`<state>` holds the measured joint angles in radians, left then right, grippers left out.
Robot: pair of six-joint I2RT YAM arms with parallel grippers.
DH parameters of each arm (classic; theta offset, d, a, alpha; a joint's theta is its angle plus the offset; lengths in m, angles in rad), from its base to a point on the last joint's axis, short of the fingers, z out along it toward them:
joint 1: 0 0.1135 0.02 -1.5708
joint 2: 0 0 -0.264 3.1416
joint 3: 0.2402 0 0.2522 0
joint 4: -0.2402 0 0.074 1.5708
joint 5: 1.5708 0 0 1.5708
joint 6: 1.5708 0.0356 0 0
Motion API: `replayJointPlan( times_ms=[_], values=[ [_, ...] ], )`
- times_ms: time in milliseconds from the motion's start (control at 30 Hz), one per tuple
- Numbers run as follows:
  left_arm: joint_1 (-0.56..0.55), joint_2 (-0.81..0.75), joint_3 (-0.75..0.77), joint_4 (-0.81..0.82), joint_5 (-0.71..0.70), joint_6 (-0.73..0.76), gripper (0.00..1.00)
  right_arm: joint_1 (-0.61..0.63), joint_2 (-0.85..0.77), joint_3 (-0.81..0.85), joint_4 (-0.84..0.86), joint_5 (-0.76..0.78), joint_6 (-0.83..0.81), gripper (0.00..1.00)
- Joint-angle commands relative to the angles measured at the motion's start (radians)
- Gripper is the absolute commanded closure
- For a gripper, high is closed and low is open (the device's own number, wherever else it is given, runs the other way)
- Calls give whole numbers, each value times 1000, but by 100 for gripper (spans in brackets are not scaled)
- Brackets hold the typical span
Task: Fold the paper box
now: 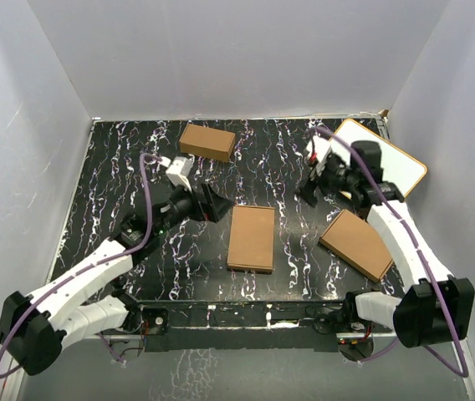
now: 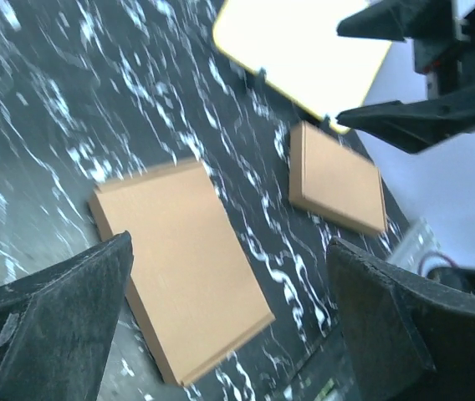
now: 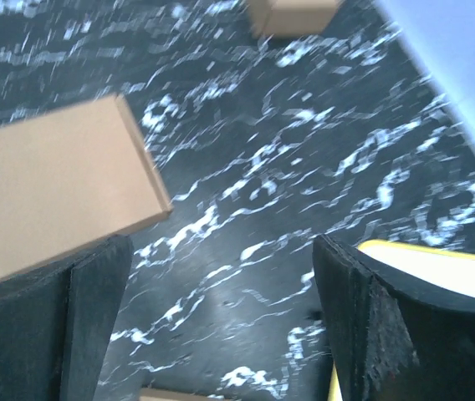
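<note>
Beside the paper box [image 1: 251,238], left arm [image 1: 95,271] and right arm [image 1: 400,238] hover, fingers [image 2: 53,317] spread.

Left fingers [image 2: 53,326] spread wide; paper box [image 2: 183,267] lies flat between them.

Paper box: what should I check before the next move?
1. Paper box lies flat and closed, no flaps showing: ok.
2. Left claw open and empty: ok.
3. Right claw open and empty: ok.
4. Neither claw touches the box: ok.
5. Other flat carton lies apart from the box: ok.
6. Tabs seated in their slots: cannot tell.
</note>
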<state>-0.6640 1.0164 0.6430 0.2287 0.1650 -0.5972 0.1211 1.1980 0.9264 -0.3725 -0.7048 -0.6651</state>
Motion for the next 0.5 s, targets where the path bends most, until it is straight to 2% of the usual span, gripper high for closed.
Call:
replayJointPlan(
  times_ms=[0, 200, 467],
  values=[
    [50, -47, 154, -176, -152, 174, 3, -55, -30, 215, 0, -17, 206, 0],
    [93, 1, 380, -325, -139, 244, 3, -62, -43, 411, 37, 181, 492, 0],
    [102, 63, 656, -469, -92, 252, 3, -73, -60, 621, -80, 122, 583, 0]
  ],
)
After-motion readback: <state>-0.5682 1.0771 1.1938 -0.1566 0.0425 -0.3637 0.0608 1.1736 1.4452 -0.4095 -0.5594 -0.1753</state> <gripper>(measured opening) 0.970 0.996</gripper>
